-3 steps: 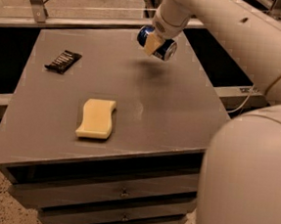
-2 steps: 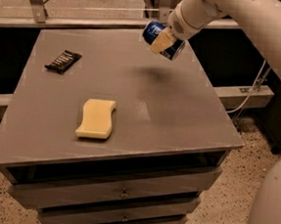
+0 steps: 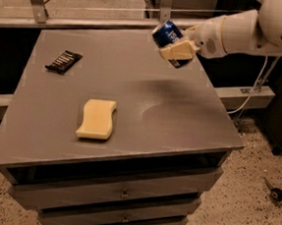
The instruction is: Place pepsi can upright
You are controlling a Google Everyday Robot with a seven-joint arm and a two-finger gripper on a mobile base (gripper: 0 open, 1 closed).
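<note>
The pepsi can point(image 3: 167, 34) is dark blue with a silver end. It hangs tilted in the air above the far right part of the grey table point(image 3: 132, 99). My gripper point(image 3: 176, 49) comes in from the right on the white arm and is shut on the can, with a pale finger point(image 3: 177, 51) across its front. The can does not touch the table.
A pale yellow wavy sponge point(image 3: 97, 119) lies on the table's front left. A black flat snack wrapper point(image 3: 63, 61) lies at the far left. The table has drawers below. A metal rail runs behind the table. The white arm point(image 3: 247, 30) reaches in from the right.
The arm has swung back to the right and now reaches in from the side. The can stays held over the table's far right part, still tilted.
</note>
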